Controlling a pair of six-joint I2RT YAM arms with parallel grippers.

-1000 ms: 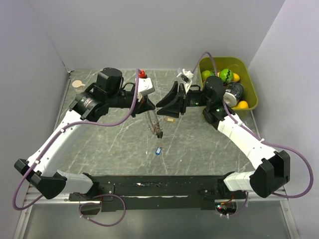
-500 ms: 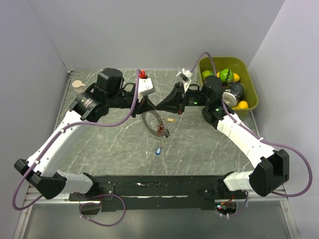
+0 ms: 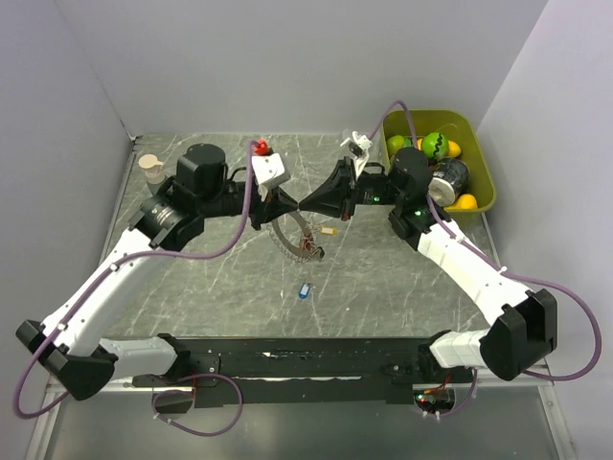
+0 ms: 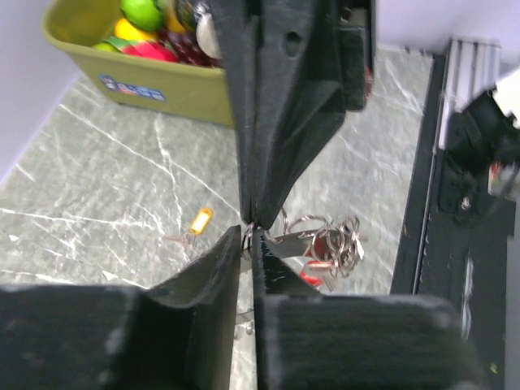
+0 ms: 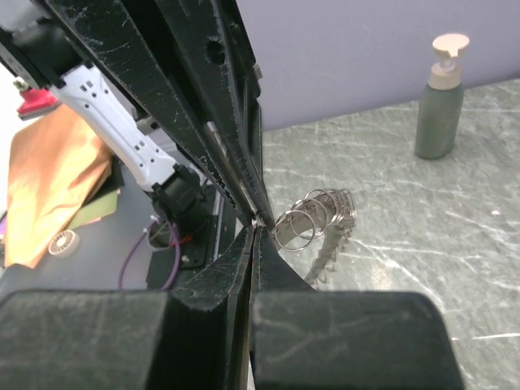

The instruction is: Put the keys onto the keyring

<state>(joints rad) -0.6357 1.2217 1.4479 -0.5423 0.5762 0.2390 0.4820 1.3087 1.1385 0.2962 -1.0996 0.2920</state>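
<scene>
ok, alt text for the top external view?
Seen from above, the left gripper and right gripper meet tip to tip over a grey marbled table. Both appear pinched on the upper edge of the keyring, which curves below them. A blue key and a tan key lie loose nearby, and a filled green bin sits far right.

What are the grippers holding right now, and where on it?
Both hold the keyring: left gripper and right gripper pinch its thin wire rim at one spot, tip to tip.

Soft even light; blurred near hands
</scene>
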